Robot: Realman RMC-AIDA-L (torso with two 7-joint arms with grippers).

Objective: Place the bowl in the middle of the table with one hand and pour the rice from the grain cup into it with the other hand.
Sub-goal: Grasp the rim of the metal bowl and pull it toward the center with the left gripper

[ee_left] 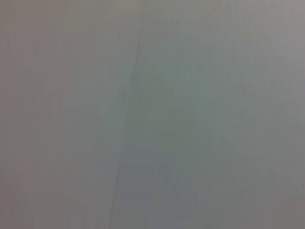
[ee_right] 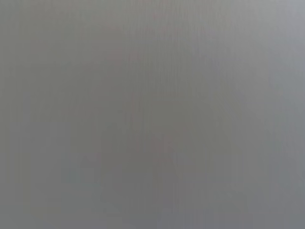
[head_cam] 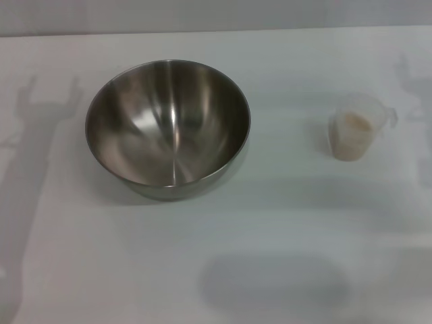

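Neither hand nor arm shows in any view — both wrist views show only plain grey.

Shiny brushed-metal bowl point(head_cam: 167, 128); apparently clear plastic grain cup point(head_cam: 356, 127); matte white table point(head_cam: 283, 216).

bowl point(head_cam: 167, 128): upright on bench point(head_cam: 283, 223), left of centre | grain cup point(head_cam: 356, 130): upright on bench, right of bowl, well apart | rice point(head_cam: 356, 122): in grain cup
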